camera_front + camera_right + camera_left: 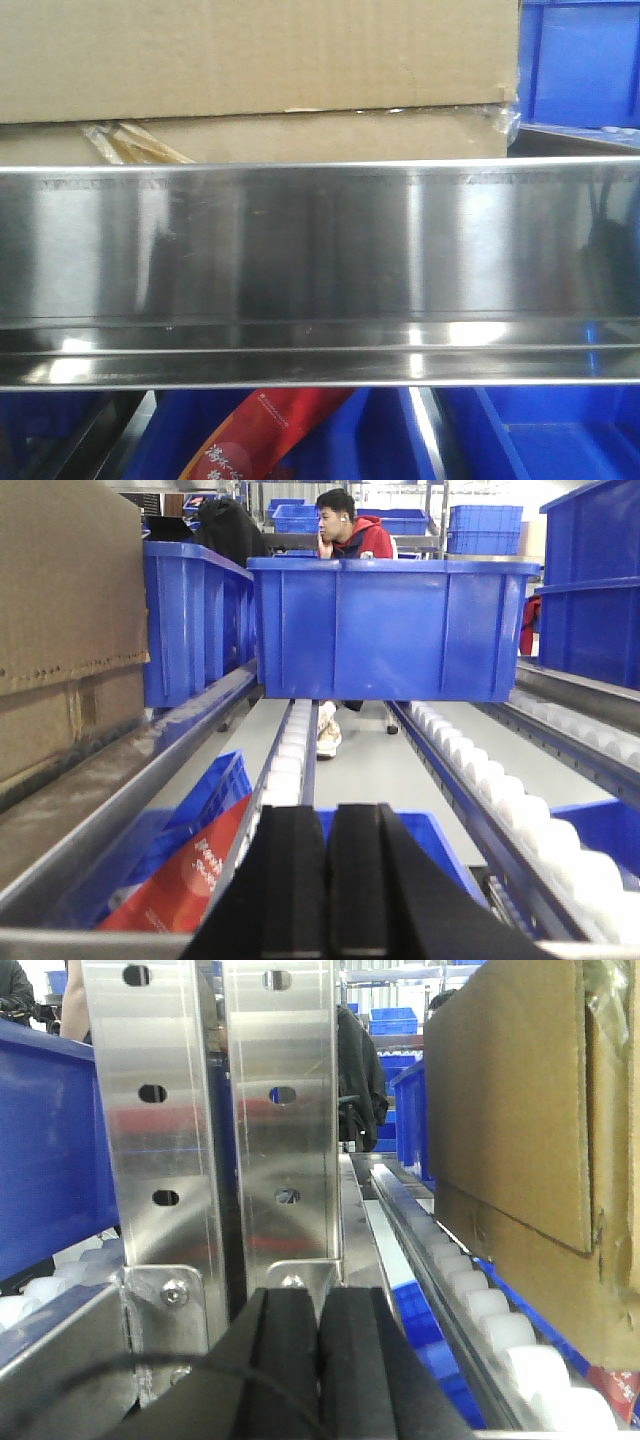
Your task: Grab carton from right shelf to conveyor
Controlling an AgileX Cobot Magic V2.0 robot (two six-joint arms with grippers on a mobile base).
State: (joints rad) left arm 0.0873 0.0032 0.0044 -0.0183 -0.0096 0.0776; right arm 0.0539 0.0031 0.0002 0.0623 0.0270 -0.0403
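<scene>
The carton (260, 60) is a wide brown cardboard box standing on the right shelf behind its shiny steel front rail (320, 250), with a wad of glossy tape at its lower left. In the left wrist view the carton (520, 1140) rises on the right, over white rollers. In the right wrist view the carton (60, 610) fills the left edge. My left gripper (319, 1305) is shut and empty, left of the box. My right gripper (327, 820) is shut and empty, right of the box. The conveyor is out of view.
Blue bins (390, 625) stand on the roller lanes beside and behind the carton, another blue bin (580, 60) at its right. Steel uprights (160, 1120) stand close before the left gripper. A red packet (270, 430) lies in a lower bin. A person (345, 525) sits beyond.
</scene>
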